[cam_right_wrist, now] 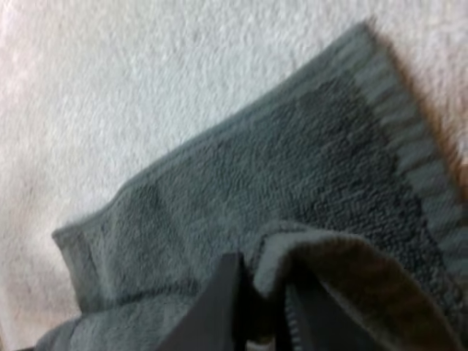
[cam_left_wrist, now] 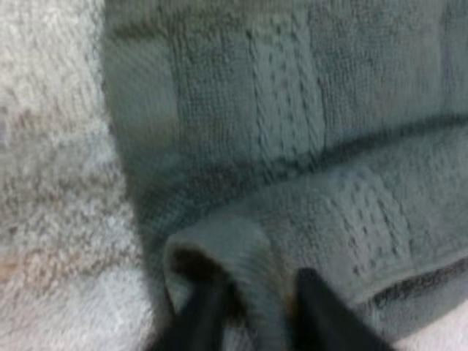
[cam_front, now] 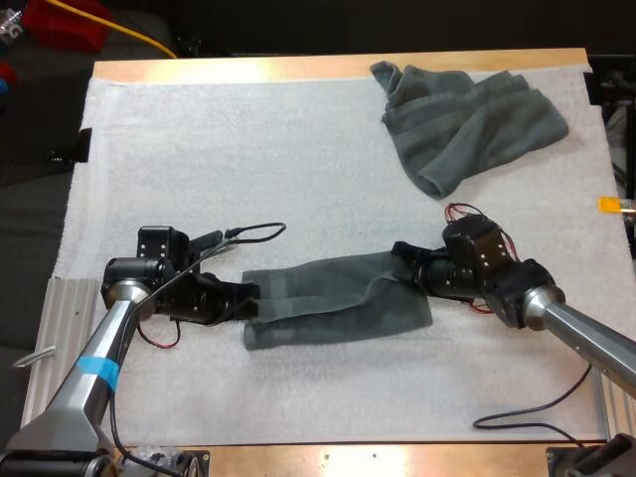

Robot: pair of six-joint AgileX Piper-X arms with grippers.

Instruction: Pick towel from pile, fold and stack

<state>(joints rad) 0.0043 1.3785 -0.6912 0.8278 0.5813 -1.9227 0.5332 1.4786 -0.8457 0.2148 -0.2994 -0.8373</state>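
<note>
A dark grey-green towel (cam_front: 333, 298) lies stretched flat across the middle of the white mat, partly folded over along its length. My left gripper (cam_front: 250, 295) is shut on the towel's left end; a pinched fold of towel (cam_left_wrist: 252, 281) sits between its black fingers (cam_left_wrist: 194, 322). At the towel's right end my right gripper (cam_front: 405, 263) is shut on a raised edge of towel (cam_right_wrist: 274, 267), black fingers (cam_right_wrist: 219, 311) pressing it from both sides. A second, crumpled towel (cam_front: 467, 121) rests at the mat's far right corner.
The white mat (cam_front: 248, 149) covers most of the wooden table (cam_front: 298, 68). A metal rail (cam_front: 60, 338) runs along the mat's left side. Bare mat stretches between the two towels and along the near edge.
</note>
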